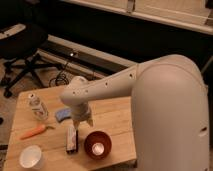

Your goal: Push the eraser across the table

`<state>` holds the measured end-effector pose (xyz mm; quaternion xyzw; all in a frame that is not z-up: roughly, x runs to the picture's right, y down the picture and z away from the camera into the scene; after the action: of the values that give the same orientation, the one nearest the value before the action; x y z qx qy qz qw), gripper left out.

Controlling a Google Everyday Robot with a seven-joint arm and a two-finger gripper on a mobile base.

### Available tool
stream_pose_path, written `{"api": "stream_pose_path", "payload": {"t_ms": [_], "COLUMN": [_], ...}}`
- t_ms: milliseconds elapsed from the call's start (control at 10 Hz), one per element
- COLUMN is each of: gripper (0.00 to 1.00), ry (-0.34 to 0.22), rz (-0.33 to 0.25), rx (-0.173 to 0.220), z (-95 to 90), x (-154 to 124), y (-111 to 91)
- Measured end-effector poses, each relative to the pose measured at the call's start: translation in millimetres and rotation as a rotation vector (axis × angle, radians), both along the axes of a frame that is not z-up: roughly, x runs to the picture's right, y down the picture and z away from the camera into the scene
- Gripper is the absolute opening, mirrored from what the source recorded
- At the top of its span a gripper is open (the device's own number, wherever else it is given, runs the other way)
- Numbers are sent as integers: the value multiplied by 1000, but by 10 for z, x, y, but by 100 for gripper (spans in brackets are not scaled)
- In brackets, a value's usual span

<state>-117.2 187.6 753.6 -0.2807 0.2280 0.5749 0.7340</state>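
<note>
Crockery sat nearest: a round white cup (pixel 30 157) in the near left corner and a glossy red bowl (pixel 97 145) by the middle of the near edge, a bright glint in its hollow. The eraser (pixel 72 139) lay just left of the bowl, apart from it, a small dark oblong with a pale strip on top, its long axis running from the near edge toward the far one. That put a short end at the far side, a fair face to push against. An orange carrot (pixel 35 131), tapered and matte, lay further left, toward the left edge.

The gripper (pixel 82 121) hung pointing down right at the eraser's far end, probably placed there to shove the block, though whether it touched could not be told. The gripper was about half open; it appeared to hold nothing. The smooth white arm (pixel 105 90) reached in from the right edge.

A flat light-blue pad (pixel 63 114) lay just behind the gripper, and a clear bottle (pixel 36 107) stood nearer the far left corner. The table (pixel 115 115) showed pale plank grain. A black office chair (pixel 25 45) stood beyond it.
</note>
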Motion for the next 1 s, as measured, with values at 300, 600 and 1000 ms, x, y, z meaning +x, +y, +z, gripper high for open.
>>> {"api": "stream_pose_path", "payload": {"t_ms": [300,600,1000], "gripper": [12,0,0], "ry": [-10,-22,1], "rz": [-47,-88,-105], "rx": [27,40,38], "z": [110,159,280], "x": [-32,-129,-133], "y": [142,304,534]}}
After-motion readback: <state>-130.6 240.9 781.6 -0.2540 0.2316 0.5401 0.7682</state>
